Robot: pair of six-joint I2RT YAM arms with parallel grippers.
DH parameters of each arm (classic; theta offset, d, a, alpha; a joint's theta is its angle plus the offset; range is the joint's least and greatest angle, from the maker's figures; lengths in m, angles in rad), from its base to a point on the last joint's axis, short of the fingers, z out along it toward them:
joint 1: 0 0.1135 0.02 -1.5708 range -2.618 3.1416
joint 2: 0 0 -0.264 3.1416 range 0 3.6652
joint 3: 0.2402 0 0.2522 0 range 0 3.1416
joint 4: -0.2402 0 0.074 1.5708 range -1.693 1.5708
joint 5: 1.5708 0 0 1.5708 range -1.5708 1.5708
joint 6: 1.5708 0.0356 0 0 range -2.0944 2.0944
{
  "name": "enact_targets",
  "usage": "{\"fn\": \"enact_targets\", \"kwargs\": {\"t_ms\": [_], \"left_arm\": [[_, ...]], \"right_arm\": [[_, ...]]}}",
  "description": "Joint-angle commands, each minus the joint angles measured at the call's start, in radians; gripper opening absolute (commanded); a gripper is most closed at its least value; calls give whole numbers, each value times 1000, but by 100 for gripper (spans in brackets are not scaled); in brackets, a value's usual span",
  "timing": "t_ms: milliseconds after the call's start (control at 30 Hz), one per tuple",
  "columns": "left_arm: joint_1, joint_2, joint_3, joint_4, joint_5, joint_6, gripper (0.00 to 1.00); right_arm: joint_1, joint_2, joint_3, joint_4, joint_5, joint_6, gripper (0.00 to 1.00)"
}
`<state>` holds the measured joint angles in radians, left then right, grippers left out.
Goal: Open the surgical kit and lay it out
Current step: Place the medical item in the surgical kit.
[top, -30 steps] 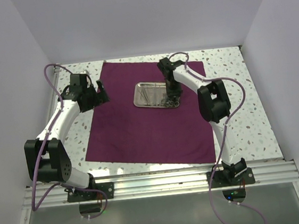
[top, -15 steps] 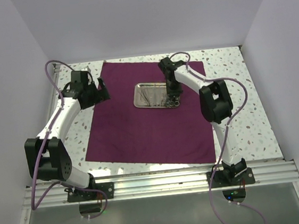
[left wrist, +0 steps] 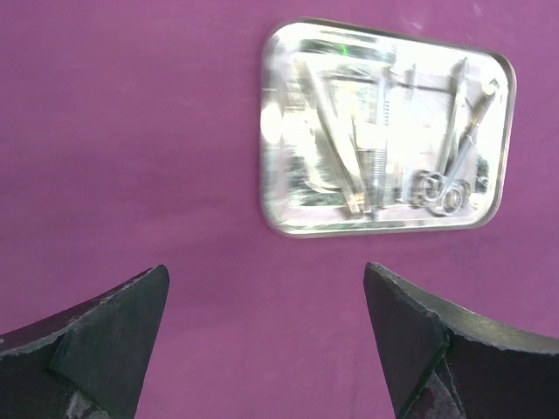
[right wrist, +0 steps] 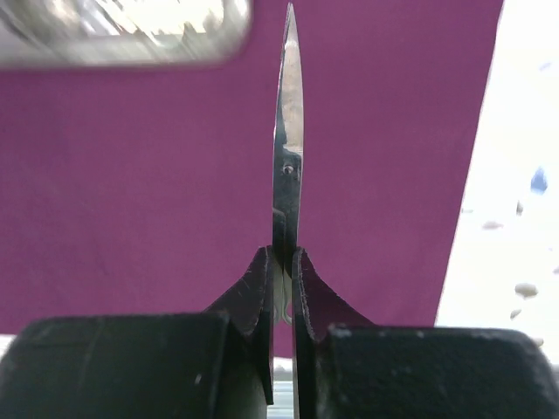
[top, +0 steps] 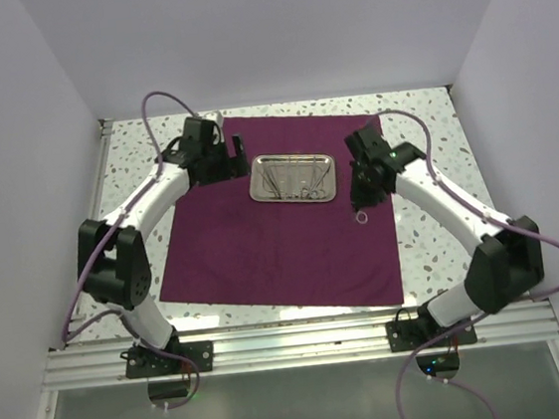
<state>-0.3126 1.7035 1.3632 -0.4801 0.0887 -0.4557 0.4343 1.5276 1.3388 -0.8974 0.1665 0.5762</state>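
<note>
Right gripper: clamped on steel scissors, above maroon cloth, just right of steel tray. Left gripper: jaws spread, holding nothing, near tray's left end. Other instruments lie in tray.

You've got a white surface flecked with grey and dark specks, boxed in on three sides by plain pale walls: back wall, left wall, right wall, all bare with a faint lilac cast. The light is soft and even. Along the near edge an aluminium rail catches a gleam, and below it sits a dull grey panel
</note>
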Motion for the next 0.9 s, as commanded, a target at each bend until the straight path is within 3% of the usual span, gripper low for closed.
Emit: {"fn": "enact_targets", "kwargs": {"t_ms": [0, 167, 367, 400, 500, 633, 667, 767, 867], "left_arm": [[-86, 89, 94, 6, -53, -40, 94], [-137, 202, 204, -14, -87, -84, 79], [-171, 301, 295, -20, -86, -104, 75], [-174, 324, 304, -22, -86, -106, 75], [-189, 366, 336, -22, -113, -107, 69], [-198, 409, 369, -40, -154, -123, 55], [-200, 415, 372, -48, -162, -126, 46], [-203, 403, 349, -52, -182, -149, 34], [-215, 383, 306, -43, -196, -161, 32]], "right_arm": [[20, -105, -273, 40, -97, 94, 0], [75, -231, -458, 90, -151, 172, 0], [127, -256, -558, 98, -163, 232, 0], [129, -251, -564, 95, -163, 234, 32], [136, -248, -550, 55, -163, 232, 92], [136, -248, -494, -12, -122, 202, 97], [135, -251, -483, -33, -104, 200, 97], [135, -259, -443, -69, -81, 189, 97], [135, -258, -429, -86, -62, 179, 97]]}}
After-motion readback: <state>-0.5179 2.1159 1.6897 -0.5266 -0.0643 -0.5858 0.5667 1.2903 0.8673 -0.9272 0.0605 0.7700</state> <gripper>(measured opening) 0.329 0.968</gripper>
